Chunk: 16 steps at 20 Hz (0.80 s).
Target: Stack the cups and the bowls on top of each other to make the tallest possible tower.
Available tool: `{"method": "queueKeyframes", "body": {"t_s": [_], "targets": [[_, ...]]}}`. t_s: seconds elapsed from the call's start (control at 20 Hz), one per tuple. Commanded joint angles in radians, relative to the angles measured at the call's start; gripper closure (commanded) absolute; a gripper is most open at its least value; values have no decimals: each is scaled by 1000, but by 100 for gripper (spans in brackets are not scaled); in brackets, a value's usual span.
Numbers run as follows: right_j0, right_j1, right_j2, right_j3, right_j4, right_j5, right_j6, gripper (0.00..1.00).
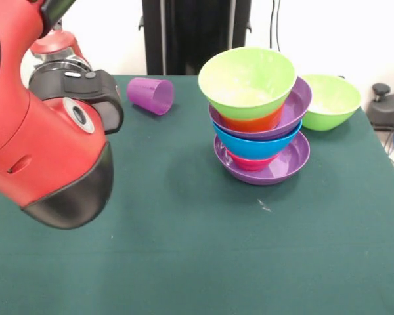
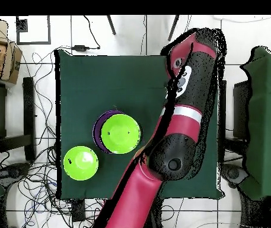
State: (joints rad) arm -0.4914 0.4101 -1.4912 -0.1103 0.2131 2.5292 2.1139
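The tower (image 1: 259,125) stands right of the table's middle. A wide purple bowl (image 1: 295,157) is its base. Above it sit a red-pink bowl (image 1: 249,162), a blue bowl (image 1: 256,144), a second purple bowl (image 1: 295,105), an orange bowl (image 1: 253,121) and a lime green bowl (image 1: 247,82) on top, tilted. In the overhead view the top green bowl (image 2: 121,133) covers most of the purple rim (image 2: 98,127). Another lime green bowl (image 1: 331,102) (image 2: 80,162) rests alone beside the tower. A purple cup (image 1: 151,96) lies on its side at the far left. The gripper shows at the top left of the front view, beside the arm's thick red body (image 1: 46,151) (image 2: 182,119).
The green table (image 1: 184,249) (image 2: 102,77) has bare cloth in front of and left of the tower. The arm's bulk fills the left of the front view. A black device (image 1: 387,105) sits past the right edge. In the overhead view other tables (image 2: 268,119) flank the sides.
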Motion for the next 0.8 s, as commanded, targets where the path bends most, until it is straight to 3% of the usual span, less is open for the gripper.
{"method": "queueKeyframes", "body": {"t_s": [0.05, 0.2, 0.3, 0.35, 0.5, 0.65, 0.7, 0.8], "targets": [[20, 15, -73, -31, 165, 38, -152, 0], [19, 25, -114, -32, 205, 62, -185, 0], [15, 23, -189, -53, 181, 76, -328, 0], [15, 24, -207, -56, 187, 60, -354, 0], [22, 41, -267, -70, 192, -86, -528, 0], [27, 57, -257, -63, 231, -227, -572, 0], [29, 58, -248, -65, 221, -283, -633, 0], [36, 54, -247, -63, 201, -329, -646, 0]]}}
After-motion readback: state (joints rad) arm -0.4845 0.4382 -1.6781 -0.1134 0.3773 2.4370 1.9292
